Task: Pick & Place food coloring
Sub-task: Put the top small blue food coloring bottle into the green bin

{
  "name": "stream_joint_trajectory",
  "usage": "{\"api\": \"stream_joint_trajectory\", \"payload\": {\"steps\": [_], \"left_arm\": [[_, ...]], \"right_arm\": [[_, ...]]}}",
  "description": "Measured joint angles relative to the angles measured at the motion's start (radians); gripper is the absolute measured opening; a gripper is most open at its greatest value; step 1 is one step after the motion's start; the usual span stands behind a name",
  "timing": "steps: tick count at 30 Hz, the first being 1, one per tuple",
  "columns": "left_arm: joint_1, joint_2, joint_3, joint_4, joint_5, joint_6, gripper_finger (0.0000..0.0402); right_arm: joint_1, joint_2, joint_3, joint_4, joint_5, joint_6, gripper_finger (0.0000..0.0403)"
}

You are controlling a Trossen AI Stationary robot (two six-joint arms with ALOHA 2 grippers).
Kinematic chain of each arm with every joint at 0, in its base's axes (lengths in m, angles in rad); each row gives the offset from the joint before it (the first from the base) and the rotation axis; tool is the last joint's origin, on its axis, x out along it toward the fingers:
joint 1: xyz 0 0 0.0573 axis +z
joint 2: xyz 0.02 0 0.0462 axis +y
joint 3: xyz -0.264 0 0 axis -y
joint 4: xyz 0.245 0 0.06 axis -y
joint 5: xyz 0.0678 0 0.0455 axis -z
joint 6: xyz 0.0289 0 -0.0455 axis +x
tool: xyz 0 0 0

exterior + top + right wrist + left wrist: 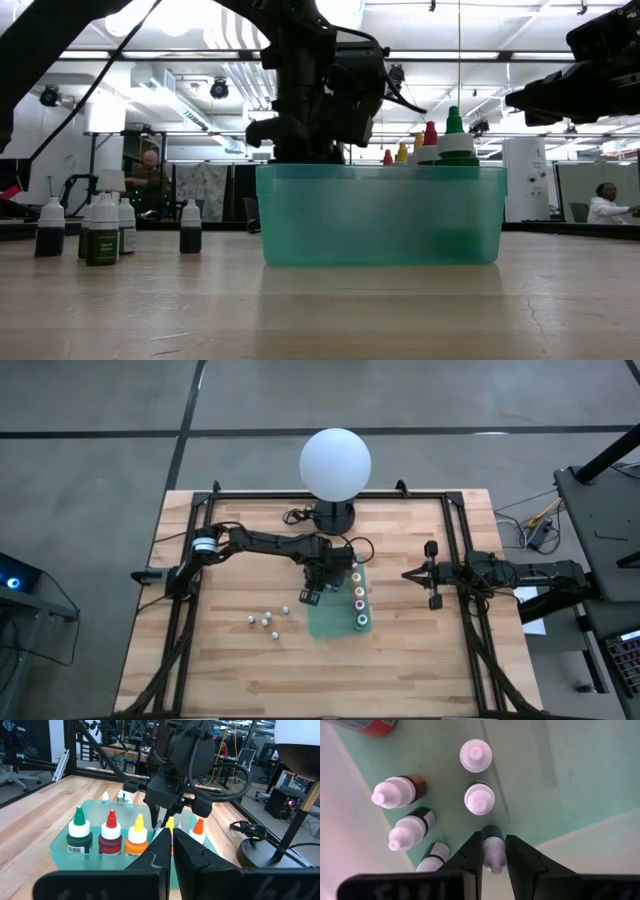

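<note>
My left gripper (493,842) reaches down into the clear teal bin (322,622) and is shut on a small white-capped food coloring bottle (493,851). Several more small white-capped bottles (479,798) stand upright on the bin's floor around it. Larger bottles with green, red, yellow and orange tops (110,836) stand in a row along one side of the bin. A few small bottles (266,621) remain standing on the table left of the bin. My right gripper (171,842) is shut and waits right of the bin (432,574). My left gripper pinches the small bottle between its two fingers (470,851) at the white cap and neck (493,857), coming from above and pointing down. The bottle's dark body (492,832) sits below the fingertips, inside the bin. I cannot tell whether its base touches the bin floor.
A white globe lamp (335,460) stands on a black base (333,515) behind the bin, its cable lying on the wood. Black frame rails (455,550) run along the table's sides. Bare wood lies in front of the bin.
</note>
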Motion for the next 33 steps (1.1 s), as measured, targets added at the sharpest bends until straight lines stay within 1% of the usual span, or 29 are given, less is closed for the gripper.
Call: {"api": "stream_joint_trajectory", "payload": {"steps": [7, 24, 33], "left_arm": [[0.000, 0.000, 0.000, 0.021, 0.000, -0.003, 0.0048], [0.000, 0.000, 0.000, 0.025, 0.000, -0.004, 0.0077], [0.000, -0.001, 0.000, 0.024, -0.003, -0.005, 0.0079]], "right_arm": [[0.000, 0.000, 0.000, 0.000, 0.000, -0.001, 0.0009], [0.000, 0.000, 0.000, 0.000, 0.000, -0.001, 0.0009], [0.001, 0.000, 0.000, 0.000, 0.000, -0.001, 0.0009]]}}
